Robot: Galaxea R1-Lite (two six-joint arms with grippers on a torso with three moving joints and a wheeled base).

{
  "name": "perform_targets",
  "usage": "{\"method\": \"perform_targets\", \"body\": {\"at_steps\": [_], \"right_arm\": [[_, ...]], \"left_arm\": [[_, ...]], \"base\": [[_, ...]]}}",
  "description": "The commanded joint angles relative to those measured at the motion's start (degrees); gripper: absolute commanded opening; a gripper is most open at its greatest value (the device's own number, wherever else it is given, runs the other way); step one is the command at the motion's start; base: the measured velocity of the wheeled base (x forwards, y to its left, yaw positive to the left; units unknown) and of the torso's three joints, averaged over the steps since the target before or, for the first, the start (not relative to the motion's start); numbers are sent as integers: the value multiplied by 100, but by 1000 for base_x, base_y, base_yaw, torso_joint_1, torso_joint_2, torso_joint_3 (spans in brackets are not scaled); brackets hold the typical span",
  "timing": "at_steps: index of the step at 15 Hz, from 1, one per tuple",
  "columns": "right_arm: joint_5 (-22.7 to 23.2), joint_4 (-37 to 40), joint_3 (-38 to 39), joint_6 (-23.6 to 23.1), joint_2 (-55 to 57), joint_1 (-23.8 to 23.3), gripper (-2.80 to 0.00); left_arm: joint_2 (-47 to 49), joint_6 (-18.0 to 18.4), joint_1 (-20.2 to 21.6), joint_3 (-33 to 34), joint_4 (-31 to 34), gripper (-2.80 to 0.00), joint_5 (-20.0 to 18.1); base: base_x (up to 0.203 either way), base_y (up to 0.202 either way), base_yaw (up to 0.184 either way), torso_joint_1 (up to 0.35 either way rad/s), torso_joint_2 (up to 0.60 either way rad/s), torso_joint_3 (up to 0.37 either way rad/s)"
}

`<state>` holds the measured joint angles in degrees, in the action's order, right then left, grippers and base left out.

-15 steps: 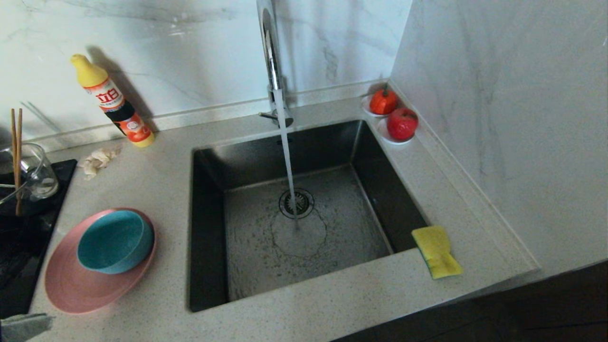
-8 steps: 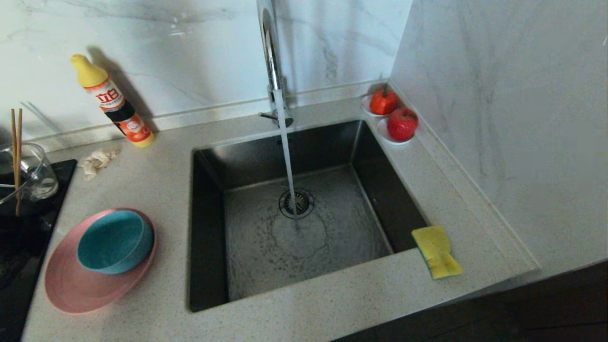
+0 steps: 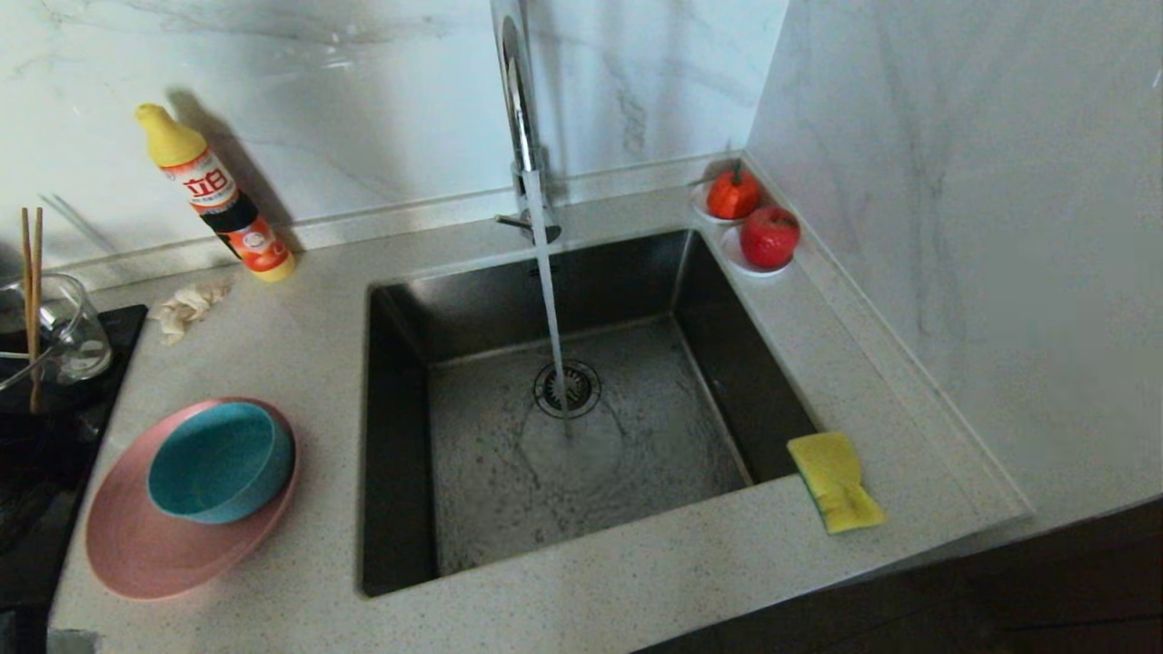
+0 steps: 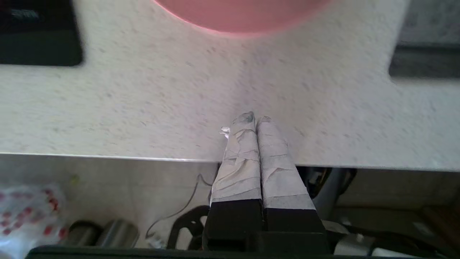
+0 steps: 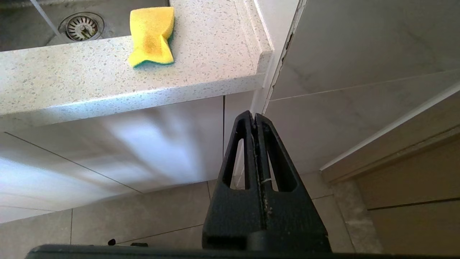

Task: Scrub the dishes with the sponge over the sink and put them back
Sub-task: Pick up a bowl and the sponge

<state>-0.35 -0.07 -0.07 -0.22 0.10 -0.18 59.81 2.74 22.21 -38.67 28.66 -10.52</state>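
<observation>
While water runs from the tap (image 3: 520,118) into the sink (image 3: 581,409), the sponge (image 3: 834,481) is seen lying on the worktop (image 3: 309,345) at the sink's front right corner. The teal bowl (image 3: 218,460) is set in the pink plate (image 3: 136,545) on the worktop left of the sink, and the chopsticks (image 3: 32,300) are stood in a glass jug (image 3: 64,331) farther left. The left pincer (image 4: 256,120) is held fully closed and empty over the worktop's front edge, near the plate. The right pincer (image 5: 254,116) is parked below the worktop, closed on nothing.
</observation>
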Motion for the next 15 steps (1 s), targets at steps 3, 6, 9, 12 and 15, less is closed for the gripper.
{"method": "perform_targets", "body": {"at_steps": [3, 6, 9, 12, 15], "right_arm": [[0, -2, -1, 0, 4, 1, -280], [0, -2, -1, -1, 8, 1, -280], [0, -2, -1, 0, 5, 1, -280], [0, -2, -1, -4, 8, 1, -280], [0, -2, -1, -4, -1, 1, -280]], "left_arm": [[699, 3, 100, -317, -24, -280, 107], [645, -17, 15, -246, -413, -280, 72], [-44, -42, -691, -183, -460, -280, 50], [-1153, -53, -1393, 91, -689, -280, 44], [-2565, -28, -1639, 864, -1268, -280, 42]], "base": [[0, 0, 0, 0, 0, 0], [0, 0, 0, 0, 0, 0], [0, 0, 0, 0, 0, 0], [0, 0, 0, 0, 0, 0], [0, 0, 0, 0, 0, 0]]}}
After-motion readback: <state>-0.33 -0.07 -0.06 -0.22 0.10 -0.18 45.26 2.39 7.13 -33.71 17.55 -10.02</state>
